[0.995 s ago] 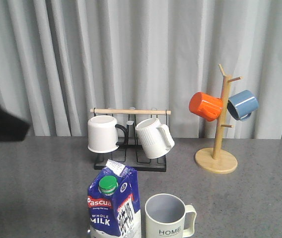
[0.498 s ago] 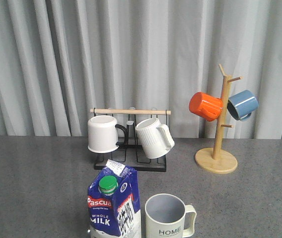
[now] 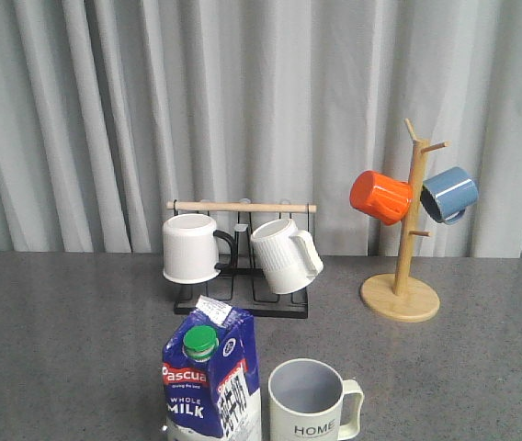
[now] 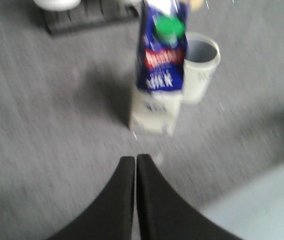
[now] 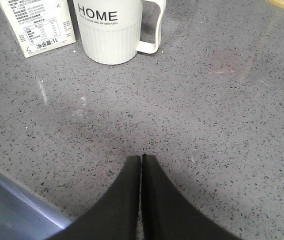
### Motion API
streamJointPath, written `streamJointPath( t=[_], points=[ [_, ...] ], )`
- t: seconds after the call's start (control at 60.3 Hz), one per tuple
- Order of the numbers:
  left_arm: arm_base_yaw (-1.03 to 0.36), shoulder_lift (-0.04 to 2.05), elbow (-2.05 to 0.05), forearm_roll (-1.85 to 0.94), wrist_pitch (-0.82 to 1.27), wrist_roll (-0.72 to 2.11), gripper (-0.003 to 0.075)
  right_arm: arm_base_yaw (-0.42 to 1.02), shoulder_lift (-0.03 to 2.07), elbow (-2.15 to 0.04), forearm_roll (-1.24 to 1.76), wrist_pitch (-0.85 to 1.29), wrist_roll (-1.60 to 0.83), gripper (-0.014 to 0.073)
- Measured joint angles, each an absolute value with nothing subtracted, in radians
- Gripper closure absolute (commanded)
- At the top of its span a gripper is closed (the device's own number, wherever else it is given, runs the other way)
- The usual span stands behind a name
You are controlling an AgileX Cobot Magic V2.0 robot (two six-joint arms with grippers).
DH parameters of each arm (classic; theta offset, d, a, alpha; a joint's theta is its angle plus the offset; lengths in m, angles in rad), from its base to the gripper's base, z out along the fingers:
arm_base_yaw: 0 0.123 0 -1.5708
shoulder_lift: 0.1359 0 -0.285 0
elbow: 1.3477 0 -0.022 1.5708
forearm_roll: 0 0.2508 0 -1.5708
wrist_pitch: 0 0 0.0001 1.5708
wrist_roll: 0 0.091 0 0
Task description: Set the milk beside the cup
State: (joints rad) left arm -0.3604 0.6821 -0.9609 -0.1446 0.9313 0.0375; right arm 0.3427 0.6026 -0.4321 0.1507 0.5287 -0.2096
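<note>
The milk carton [image 3: 211,381] stands upright on the table, blue above, white below, with a green cap. The "HOME" cup [image 3: 309,401] stands just right of it, handle to the right. Neither gripper shows in the front view. In the blurred left wrist view the left gripper [image 4: 135,158] is shut and empty, set back from the milk carton [image 4: 159,70] and the cup [image 4: 200,65]. In the right wrist view the right gripper [image 5: 141,158] is shut and empty over bare table, back from the cup [image 5: 113,27] and the carton's base [image 5: 37,25].
A black rack [image 3: 241,299] with a wooden bar holds a plain white mug [image 3: 190,248] and a ribbed white mug [image 3: 284,255] behind the carton. A wooden mug tree [image 3: 401,296] at the back right carries an orange mug [image 3: 380,197] and a blue mug [image 3: 448,194]. Grey curtains hang behind.
A dark shape at the left edge of the front view earlier has gone out of view. The carton and cup have not moved.
</note>
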Motion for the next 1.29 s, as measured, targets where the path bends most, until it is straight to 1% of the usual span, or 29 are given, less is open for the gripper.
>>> streamJointPath(
  t=[0.116,0.216,0.315,0.498,0.73,0.896,1.029,1.294],
  points=[
    [-0.341,0.660,-0.859,-0.093,0.674,0.037,0.0728,0.343,0.603,-0.432,0.151,0.530,-0.210,0.0599],
    [-0.304,0.619,-0.715,-0.078,0.480,0.037,0.0728,0.343,0.603,-0.432,0.151,0.532,-0.210,0.0599],
    [-0.256,0.534,-0.545,-0.076,0.298,0.037,0.0728,0.343,0.603,-0.432,0.151,0.533,-0.210,0.0599],
    [-0.160,0.348,-0.234,-0.076,0.101,0.036,0.0728,0.343,0.603,-0.432,0.151,0.533,-0.210,0.0599],
    [-0.045,0.134,-0.004,-0.076,0.047,0.035,0.0727,0.343,0.603,-0.432,0.151,0.533,-0.210,0.0599],
    [0.024,0.009,0.025,-0.076,0.044,0.035,0.0727,0.343,0.603,-0.432,0.151,0.533,-0.210,0.0599],
    [0.058,-0.011,0.025,-0.076,0.054,0.037,0.0727,0.343,0.603,-0.431,0.151,0.534,-0.210,0.0599],
    [0.061,-0.011,0.025,-0.076,0.066,0.037,0.0727,0.343,0.603,-0.431,0.151,0.533,-0.210,0.0599]
  ],
)
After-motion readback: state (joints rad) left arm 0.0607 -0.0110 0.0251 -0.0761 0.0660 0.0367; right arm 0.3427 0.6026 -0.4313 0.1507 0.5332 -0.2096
